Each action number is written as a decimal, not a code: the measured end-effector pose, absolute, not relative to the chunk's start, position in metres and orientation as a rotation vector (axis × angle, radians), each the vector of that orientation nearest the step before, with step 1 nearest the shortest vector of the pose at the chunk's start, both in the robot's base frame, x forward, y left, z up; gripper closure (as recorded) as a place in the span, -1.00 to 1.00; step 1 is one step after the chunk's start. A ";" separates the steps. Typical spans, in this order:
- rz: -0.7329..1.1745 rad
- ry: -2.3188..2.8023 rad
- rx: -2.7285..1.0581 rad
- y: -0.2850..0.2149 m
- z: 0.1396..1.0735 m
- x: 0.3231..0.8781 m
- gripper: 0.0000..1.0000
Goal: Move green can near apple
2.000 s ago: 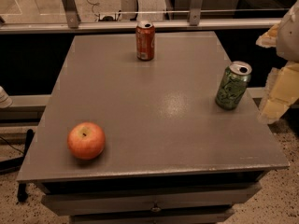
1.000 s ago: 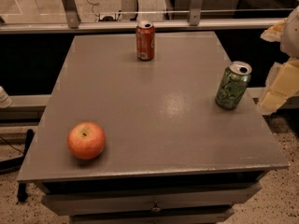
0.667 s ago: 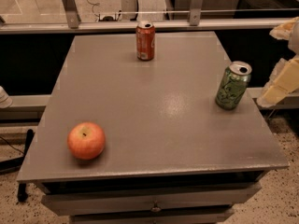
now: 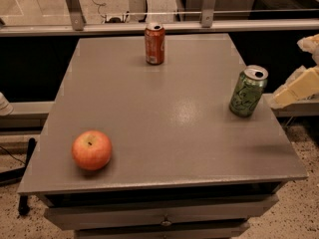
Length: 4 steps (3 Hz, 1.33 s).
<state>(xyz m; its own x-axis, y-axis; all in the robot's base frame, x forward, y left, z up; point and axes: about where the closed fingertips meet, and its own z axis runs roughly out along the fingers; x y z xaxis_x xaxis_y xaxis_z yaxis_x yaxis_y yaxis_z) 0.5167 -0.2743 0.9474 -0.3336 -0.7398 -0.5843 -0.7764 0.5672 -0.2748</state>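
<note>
- Grey table fills most of the view. Under its near edge there is a drawer with a small knob in the middle.
- Speckled floor shows beside the table at the near right.
- Apple sits on the near left part of the table, close to the near edge. It is red-orange, with its stem dimple turned up and a yellowish patch around it.
- Green can stands upright on the right side of the table, close to the right edge and about halfway between near and far. Its silver top with the opening is visible. It is well apart from the apple, with bare table between them.
- Gripper, cream in colour, is off the table at the right, just beside the green can. It does not touch the can. It is wide open.
- Orange can stands upright on the far side of the table, near the middle of the far edge, well apart from the green can and the apple.
- Metal rail runs from left to right behind the table.
</note>
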 end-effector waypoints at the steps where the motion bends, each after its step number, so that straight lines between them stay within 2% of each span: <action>1: 0.180 2.084 -1.083 -0.274 0.927 0.527 -1.00; 3: 0.352 2.013 -0.888 -0.273 0.889 0.541 -1.00; 4: 0.440 1.988 -0.857 -0.256 0.876 0.547 -0.67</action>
